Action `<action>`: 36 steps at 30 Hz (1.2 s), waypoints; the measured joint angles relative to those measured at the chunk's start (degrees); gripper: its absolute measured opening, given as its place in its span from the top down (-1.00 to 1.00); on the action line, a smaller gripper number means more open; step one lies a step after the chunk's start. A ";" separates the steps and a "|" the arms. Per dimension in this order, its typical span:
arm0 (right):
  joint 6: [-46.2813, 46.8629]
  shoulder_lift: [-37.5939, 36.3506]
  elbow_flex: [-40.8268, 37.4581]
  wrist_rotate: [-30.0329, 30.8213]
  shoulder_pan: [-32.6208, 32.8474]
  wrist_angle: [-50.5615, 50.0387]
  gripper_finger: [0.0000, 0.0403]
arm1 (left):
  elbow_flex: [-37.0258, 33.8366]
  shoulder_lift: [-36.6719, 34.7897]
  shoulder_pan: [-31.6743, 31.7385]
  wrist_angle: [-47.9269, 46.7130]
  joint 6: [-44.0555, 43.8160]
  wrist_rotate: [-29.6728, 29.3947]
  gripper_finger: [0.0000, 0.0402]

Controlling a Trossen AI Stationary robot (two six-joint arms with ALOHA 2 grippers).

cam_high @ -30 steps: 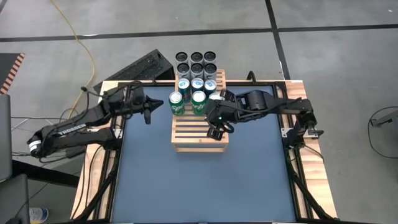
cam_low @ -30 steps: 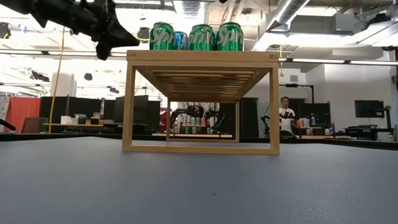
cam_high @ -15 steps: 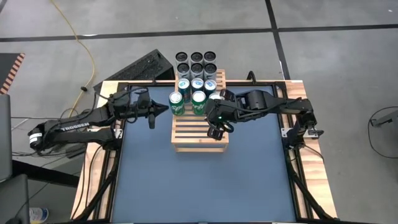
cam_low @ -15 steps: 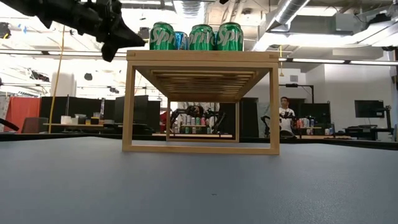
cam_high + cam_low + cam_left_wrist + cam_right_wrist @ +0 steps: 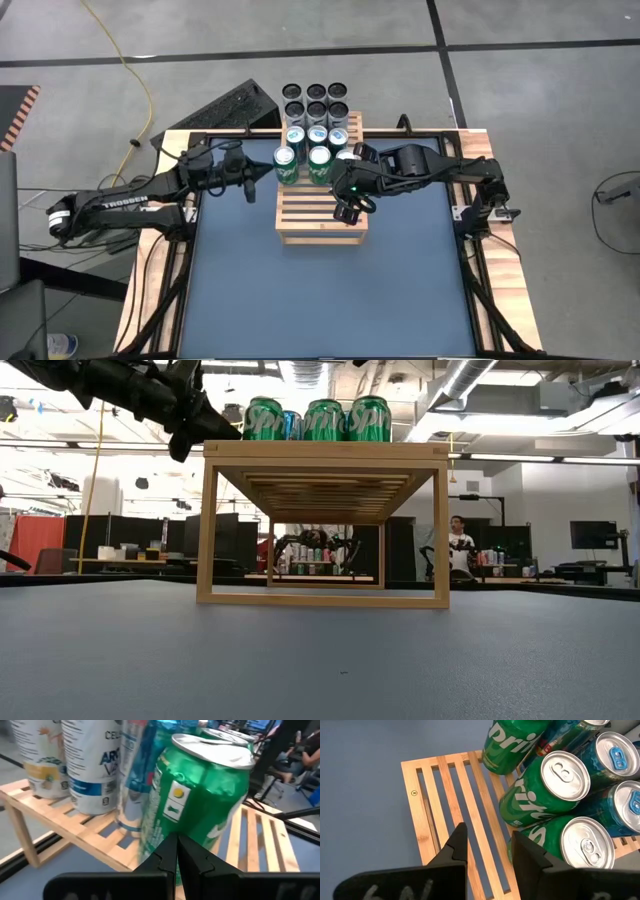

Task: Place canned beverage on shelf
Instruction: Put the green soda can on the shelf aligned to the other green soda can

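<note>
The wooden slatted shelf (image 5: 318, 222) stands at the table's far middle and bears several cans on its far half. A green can (image 5: 285, 165) stands upright at the shelf's left edge; it also shows in the left wrist view (image 5: 210, 805). My left gripper (image 5: 264, 179) is shut, level, its tips right at this can's left side (image 5: 176, 845). My right gripper (image 5: 347, 212) is open and empty above the shelf's bare slats (image 5: 445, 805), beside another green can (image 5: 555, 785). My left gripper's shut fingertips (image 5: 170, 851) point level from the table's left at the lower side wall of the green can (image 5: 192, 847). They touch it. The can stands upright on the shelf.
Blue cans (image 5: 318, 135) fill a middle row of the shelf. Several dark-topped cans (image 5: 316, 100) stand at the shelf's far end. A dark keyboard-like object (image 5: 225, 108) lies at the far left. The blue table surface (image 5: 320, 300) lies near of the shelf.
My left gripper has moved toward the table's right edge, up to the green can at the shelf's left edge, staying shut. The can has shifted slightly to the right.
</note>
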 joint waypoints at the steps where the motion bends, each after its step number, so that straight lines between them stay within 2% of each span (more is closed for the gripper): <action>1: -0.02 0.00 0.00 -0.01 0.00 0.00 0.52 | 0.00 0.00 0.03 0.06 0.17 -0.33 1.00; 7: -0.07 0.00 0.00 -0.02 0.00 0.02 0.52 | 0.02 2.33 0.52 1.02 1.60 -3.17 1.00; 20: -3.75 0.00 0.00 -0.26 0.57 4.92 0.52 | 0.02 5.09 2.58 3.13 2.58 -2.68 1.00; 27: -21.58 0.37 0.02 -1.13 -0.99 18.88 0.48 | 0.02 5.09 2.59 3.11 3.42 -2.80 1.00; 32: -33.13 1.53 0.03 -9.04 -3.91 27.15 0.19 | 0.02 5.09 2.59 3.08 4.60 -2.76 1.00; 36: -36.25 3.17 0.12 -9.01 -6.12 30.70 -0.19 | 0.02 5.09 2.59 3.04 6.80 -2.69 1.00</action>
